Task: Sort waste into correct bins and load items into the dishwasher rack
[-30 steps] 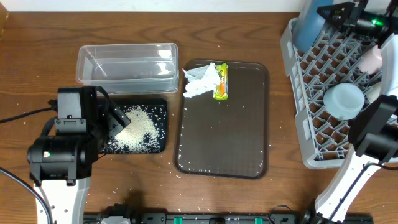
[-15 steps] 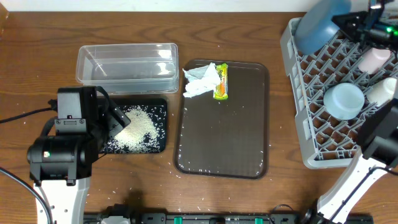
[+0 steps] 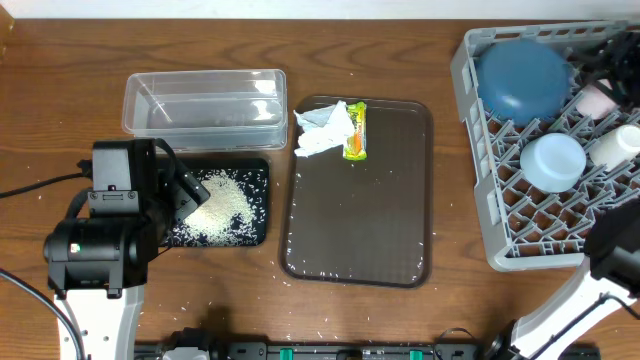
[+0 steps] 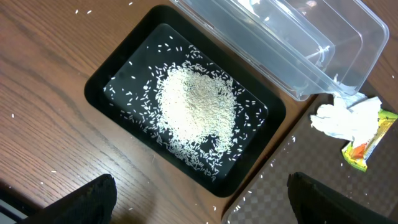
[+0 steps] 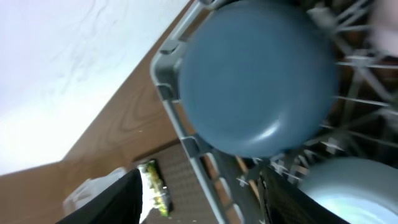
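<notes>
Bearing the grey dishwasher rack [image 3: 540, 215], brown wood-grain table [image 3: 60, 100] before white wall [image 5: 62, 62].

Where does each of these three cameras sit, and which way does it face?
Overhead: above the table, facing straight down on clear box, black box, brown tray and rack; left arm and right arm show.
Left wrist: on the left arm, looking down at rice in the black box; its dark fingers edge the bottom.
Right wrist: on the right arm, close over the dark-blue bowl in the rack; blurred fingers below.
Shared: overhead and left wrist both show tissue and wrapper.
</notes>
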### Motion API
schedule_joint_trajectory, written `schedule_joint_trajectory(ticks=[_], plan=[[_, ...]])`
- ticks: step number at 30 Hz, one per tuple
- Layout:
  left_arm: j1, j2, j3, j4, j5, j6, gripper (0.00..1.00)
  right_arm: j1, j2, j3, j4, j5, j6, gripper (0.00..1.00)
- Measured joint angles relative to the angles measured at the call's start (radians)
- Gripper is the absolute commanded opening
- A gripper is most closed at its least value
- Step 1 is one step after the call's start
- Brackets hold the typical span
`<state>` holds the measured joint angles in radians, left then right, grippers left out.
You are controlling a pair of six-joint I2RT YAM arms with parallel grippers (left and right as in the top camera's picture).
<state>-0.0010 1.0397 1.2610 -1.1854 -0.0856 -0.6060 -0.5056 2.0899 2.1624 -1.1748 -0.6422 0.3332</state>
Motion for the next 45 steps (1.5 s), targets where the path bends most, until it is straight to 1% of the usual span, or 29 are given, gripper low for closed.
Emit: schedule_joint_trajectory(ticks=[8, 11, 12, 13, 14, 17, 20, 26, 29, 30, 31, 32, 33, 35, 38, 41, 43, 45], plan=[[0.000, 0.000, 0.000, 0.000, 0.000, 0.000, 0.91, 0.000, -0.148, 0.000, -0.073, 0.079, 0.000, 0.58], [0.000, 0.000, 0.000, 0.000, 0.000, 0.000, 0.91, 0.000, -0.213, 0.000, -0.126, 0.087, -0.005, 0.61], [0.000, 0.000, 0.000, 0.000, 0.000, 0.000, 0.91, 0.001, -0.238, 0.000, -0.149, 0.089, -0.008, 0.64], [0.000, 0.000, 0.000, 0.000, 0.000, 0.000, 0.91, 0.001, -0.262, 0.000, -0.173, 0.092, -0.013, 0.75], [0.000, 0.000, 0.000, 0.000, 0.000, 0.000, 0.90, 0.001, -0.285, 0.000, -0.195, 0.097, -0.016, 0.99], [0.000, 0.000, 0.000, 0.000, 0.000, 0.000, 0.91, 0.001, -0.348, 0.000, -0.257, 0.143, -0.037, 0.99], [0.000, 0.000, 0.000, 0.000, 0.000, 0.000, 0.90, 0.001, -0.385, 0.000, -0.317, 0.255, -0.042, 0.99], [0.000, 0.000, 0.000, 0.000, 0.000, 0.000, 0.90, 0.001, -0.378, 0.000, -0.431, 0.485, -0.048, 0.99], [0.000, 0.000, 0.000, 0.004, 0.000, 0.000, 0.90, 0.001, -0.376, -0.002, -0.457, 0.554, -0.049, 0.99], [0.000, 0.000, 0.000, 0.011, 0.000, 0.000, 0.91, 0.001, -0.376, -0.002, -0.458, 0.566, -0.049, 0.99], [0.000, 0.000, 0.000, 0.018, 0.000, 0.000, 0.98, 0.001, -0.376, -0.002, -0.459, 0.581, -0.049, 0.99], [0.000, 0.000, 0.000, 0.019, 0.008, 0.000, 0.98, 0.001, -0.376, -0.002, -0.459, 0.592, -0.049, 0.99], [0.000, 0.000, 0.000, 0.018, 0.026, 0.002, 0.98, 0.001, -0.376, -0.002, -0.459, 0.597, -0.049, 0.99], [0.002, 0.000, 0.000, 0.017, 0.117, 0.000, 0.98, 0.001, -0.376, -0.003, -0.459, 0.610, -0.049, 0.99], [-0.006, 0.003, 0.000, 0.088, 0.327, 0.005, 0.98, 0.001, -0.376, -0.003, -0.459, 0.618, -0.049, 0.99], [-0.047, 0.018, 0.000, 0.152, 0.507, 0.007, 0.98, 0.001, -0.376, -0.003, -0.459, 0.623, -0.049, 0.99], [-0.089, 0.033, 0.000, 0.174, 0.583, -0.010, 0.98, 0.001, -0.376, -0.003, -0.459, 0.625, -0.049, 0.99], [-0.132, 0.048, 0.000, 0.188, 0.627, -0.030, 0.98, 0.001, -0.376, -0.003, -0.459, 0.626, -0.049, 0.99]])
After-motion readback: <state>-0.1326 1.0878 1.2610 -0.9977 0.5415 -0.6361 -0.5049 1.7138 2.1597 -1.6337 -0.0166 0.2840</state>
